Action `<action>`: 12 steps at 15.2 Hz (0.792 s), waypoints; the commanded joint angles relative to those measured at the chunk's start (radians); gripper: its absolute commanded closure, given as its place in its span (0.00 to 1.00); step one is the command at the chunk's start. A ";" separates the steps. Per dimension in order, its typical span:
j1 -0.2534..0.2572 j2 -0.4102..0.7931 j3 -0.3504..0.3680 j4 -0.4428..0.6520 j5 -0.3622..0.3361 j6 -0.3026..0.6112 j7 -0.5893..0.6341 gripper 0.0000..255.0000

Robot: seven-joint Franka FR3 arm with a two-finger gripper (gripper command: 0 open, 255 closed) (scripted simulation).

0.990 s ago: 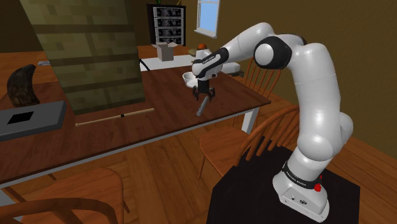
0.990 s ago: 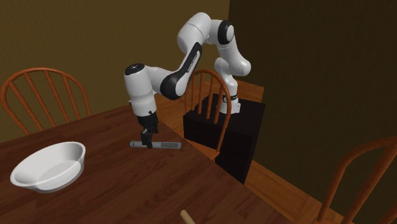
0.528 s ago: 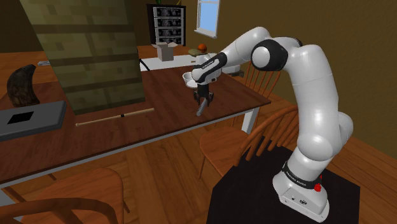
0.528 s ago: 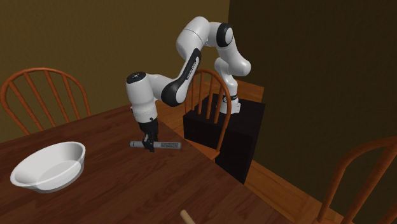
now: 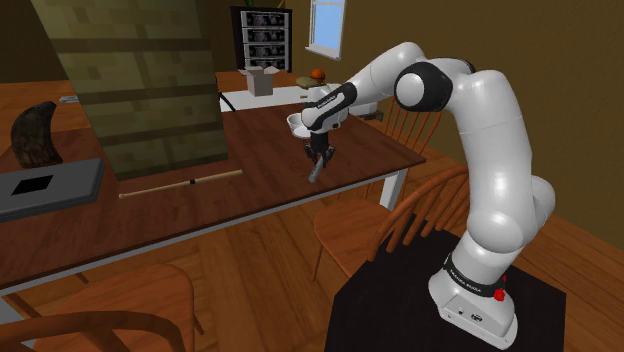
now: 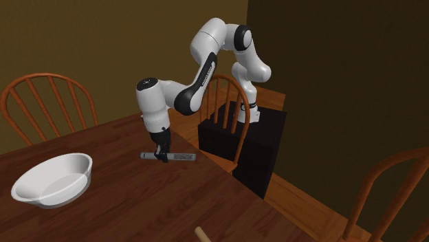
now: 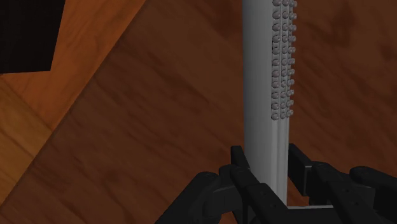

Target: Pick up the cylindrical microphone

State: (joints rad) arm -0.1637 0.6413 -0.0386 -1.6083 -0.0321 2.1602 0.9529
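The microphone (image 6: 181, 157) is a grey cylinder lying flat on the brown wooden table (image 6: 124, 203), near the edge that faces the stand. In the wrist view, the microphone (image 7: 266, 83) has rows of small studs along one side, and the two black fingers clasp its near end. My gripper (image 7: 267, 160) is shut on it. From the shoulder view, the gripper (image 5: 319, 160) points down at the microphone (image 5: 315, 172), which still rests on the table (image 5: 250, 205). The gripper (image 6: 163, 157) grips it toward one end.
A white bowl (image 6: 51, 180) sits on the table toward the second exterior view's left; the same bowl (image 5: 296, 122) lies just behind the hand. A thin wooden stick (image 5: 180, 184) and a grey flat box (image 5: 45, 188) lie further along. Wooden chairs (image 5: 400, 215) stand beside the table edge.
The hand sank a little onto the microphone and the fingers went from wide apart to clasped on it. The microphone has not moved.
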 commanded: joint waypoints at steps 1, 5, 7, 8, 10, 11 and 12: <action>0.000 0.001 0.000 0.002 0.000 0.000 0.000 1.00; 0.001 -0.030 0.000 0.008 0.000 -0.038 -0.002 1.00; 0.001 -0.045 0.000 0.013 0.000 -0.057 -0.002 1.00; 0.001 -0.051 0.000 0.016 0.000 -0.067 -0.003 1.00; 0.001 -0.065 0.000 0.022 0.000 -0.087 -0.003 1.00; 0.001 -0.072 0.000 0.025 0.000 -0.097 -0.004 1.00; 0.001 -0.078 0.000 0.029 0.000 -0.107 -0.004 1.00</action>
State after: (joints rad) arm -0.1628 0.5696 -0.0390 -1.5796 -0.0322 2.0601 0.9486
